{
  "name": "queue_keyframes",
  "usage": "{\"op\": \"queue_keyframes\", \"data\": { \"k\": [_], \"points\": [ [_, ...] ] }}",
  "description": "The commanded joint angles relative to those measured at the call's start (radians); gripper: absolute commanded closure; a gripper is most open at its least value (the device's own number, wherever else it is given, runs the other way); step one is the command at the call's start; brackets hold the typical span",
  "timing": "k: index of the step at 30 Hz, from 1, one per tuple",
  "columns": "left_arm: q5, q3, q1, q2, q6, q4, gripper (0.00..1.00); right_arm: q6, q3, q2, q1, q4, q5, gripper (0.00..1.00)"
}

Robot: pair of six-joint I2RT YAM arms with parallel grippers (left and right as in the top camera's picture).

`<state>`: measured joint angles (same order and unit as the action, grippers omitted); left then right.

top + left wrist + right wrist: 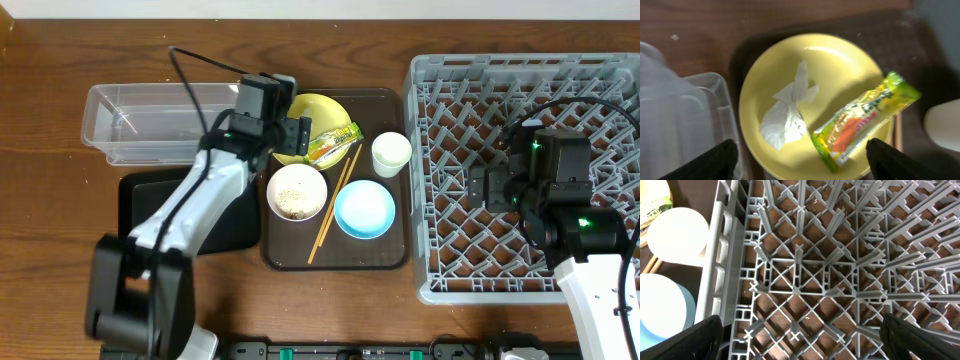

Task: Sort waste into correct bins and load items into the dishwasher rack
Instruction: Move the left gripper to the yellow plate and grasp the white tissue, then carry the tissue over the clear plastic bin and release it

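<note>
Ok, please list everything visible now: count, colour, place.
table: one, brown, underneath
tub: one, clear, left
bin tray: one, black, beside tub
serving tray: one, dark brown, middle
plate: one, yellow, on serving tray
wrapper: one, green-orange, on plate
tissue: one, white, on plate
bowl: one, white, serving tray, scraps inside
shallow bowl: one, light blue, serving tray
cup: one, white, serving tray
chopsticks: two, wooden, serving tray
rack: one, grey, right
left pincer: one, black, open over plate
right pincer: one, black, open over rack

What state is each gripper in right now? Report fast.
Left gripper: open, empty, above the yellow plate.
Right gripper: open, empty, above the rack.
</note>
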<state>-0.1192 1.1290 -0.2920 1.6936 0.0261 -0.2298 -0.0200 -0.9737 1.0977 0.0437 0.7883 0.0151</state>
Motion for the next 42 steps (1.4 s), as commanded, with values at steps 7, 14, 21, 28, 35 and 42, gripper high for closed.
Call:
{"op": "queue_keyframes", "data": {
  "k": [7,14,21,28,35,42],
  "points": [
    [0.027,0.026,0.0,0.163,-0.034,0.101,0.24,-0.011,-0.025,-0.005,-0.011,0.004,-0.005,0.01],
    [0.041,0.025,0.001,0.224,-0.033,0.127,0.3,-0.011,-0.025,-0.005,-0.011,0.011,-0.005,0.01],
    [0.042,0.025,0.0,0.246,-0.033,0.117,0.64,-0.011,-0.025,-0.005,-0.011,0.013,-0.005,0.01],
    [0.042,0.026,0.001,0.173,-0.031,0.116,0.92,-0.012,-0.025,-0.005,-0.011,0.013,-0.004,0.01],
    [0.161,0.026,0.006,-0.013,0.029,0.07,0.94,-0.012,-0.025,-0.005,-0.011,0.013,-0.004,0.01],
    [0.35,0.026,0.108,-0.152,0.246,-0.029,0.94,-0.012,-0.025,-0.005,-0.011,0.012,-0.005,0.01]
  ]
}}
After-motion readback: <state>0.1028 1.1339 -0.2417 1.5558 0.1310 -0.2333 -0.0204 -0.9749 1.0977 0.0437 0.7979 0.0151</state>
